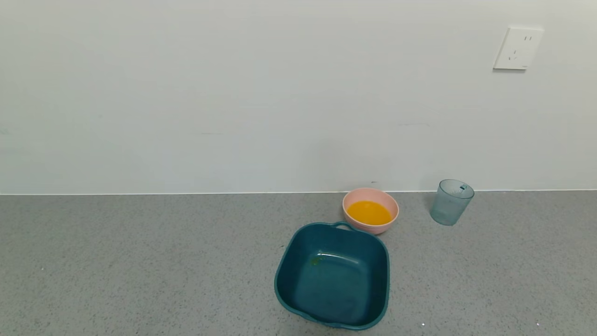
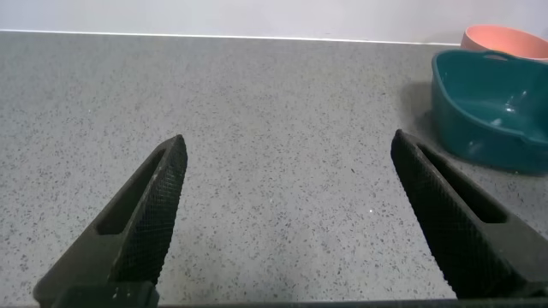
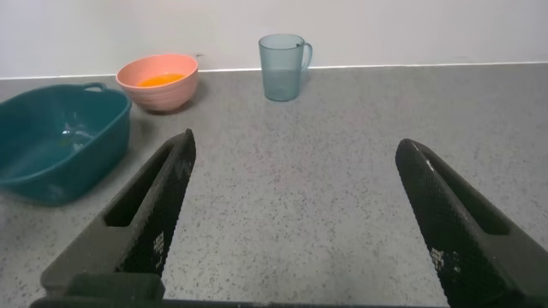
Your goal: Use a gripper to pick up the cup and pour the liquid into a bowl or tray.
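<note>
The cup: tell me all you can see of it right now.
The cup is a small translucent blue-green plastic tumbler with a tapered body; the right wrist view shows a handle on its side. It stands upright on the grey counter near the wall, to the robot's right of the pink bowl, apart from it. It looks empty. Nothing grips or touches it.

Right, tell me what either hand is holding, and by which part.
Nothing is held. The left hand and right hand are both open over bare counter. The cup stands free beside the pink bowl, which holds the orange liquid.
</note>
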Controlling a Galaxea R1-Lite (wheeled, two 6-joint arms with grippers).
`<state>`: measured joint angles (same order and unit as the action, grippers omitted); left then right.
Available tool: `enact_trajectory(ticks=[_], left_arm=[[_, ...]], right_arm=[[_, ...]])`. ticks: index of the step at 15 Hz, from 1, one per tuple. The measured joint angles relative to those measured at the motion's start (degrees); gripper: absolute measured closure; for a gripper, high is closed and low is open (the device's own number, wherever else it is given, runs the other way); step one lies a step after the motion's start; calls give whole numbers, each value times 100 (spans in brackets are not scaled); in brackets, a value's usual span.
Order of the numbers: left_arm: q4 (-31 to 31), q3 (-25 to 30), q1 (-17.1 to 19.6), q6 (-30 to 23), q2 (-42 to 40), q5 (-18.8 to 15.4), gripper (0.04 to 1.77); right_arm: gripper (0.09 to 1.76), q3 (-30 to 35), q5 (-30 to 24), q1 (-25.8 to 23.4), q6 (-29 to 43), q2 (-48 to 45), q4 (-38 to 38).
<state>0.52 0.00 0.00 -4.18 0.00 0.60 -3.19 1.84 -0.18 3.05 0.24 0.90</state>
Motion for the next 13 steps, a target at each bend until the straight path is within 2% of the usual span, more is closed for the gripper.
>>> enact_trajectory(ticks=[3,13], left_arm=[[0,0,0,0,0,-2,9],[0,0,0,0,0,0,9]], right_arm=[[15,279,-94,0,-40,-24,22],[15,319,-105,11,-40,-29,-22]])
